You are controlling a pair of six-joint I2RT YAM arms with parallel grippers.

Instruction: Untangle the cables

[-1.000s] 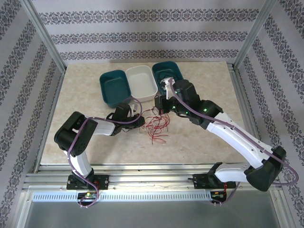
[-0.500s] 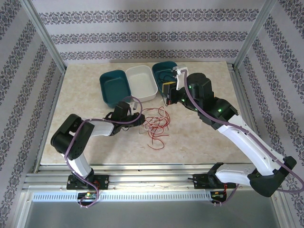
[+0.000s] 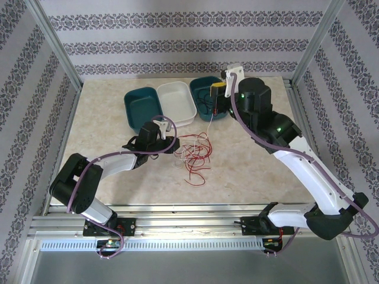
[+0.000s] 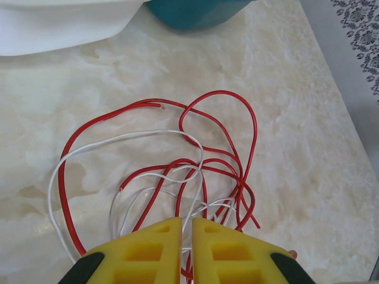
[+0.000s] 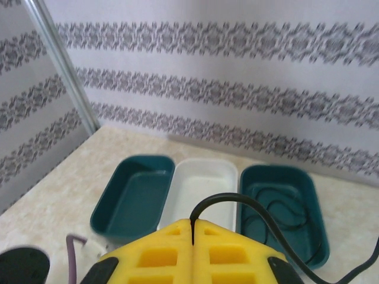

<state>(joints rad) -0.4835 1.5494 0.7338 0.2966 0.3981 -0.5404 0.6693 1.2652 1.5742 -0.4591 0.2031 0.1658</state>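
The cables [image 3: 194, 155] lie as a loose tangle of thin red and white wires mid-table, spread in loops in the left wrist view [image 4: 201, 165]. My left gripper [image 3: 176, 148] sits low at the tangle's left edge. Its yellow jaws [image 4: 186, 220] are nearly together with nothing held between them. My right gripper [image 3: 214, 97] is raised over the near end of the right teal tub [image 3: 204, 87]. It is shut [image 5: 193, 220] on a black cable [image 5: 237, 200] that arcs out to the right and hangs down.
Three tubs stand in a row at the back: a left teal tub [image 5: 131, 195], a white tub [image 5: 204, 183] and the right teal tub [image 5: 296, 183] with black cable [image 5: 278, 213] coiled inside. Patterned walls and metal posts enclose the table.
My right gripper has lifted and swung back and right from the tangle to over the right teal tub, carrying the black cable. The left arm has risen a little.
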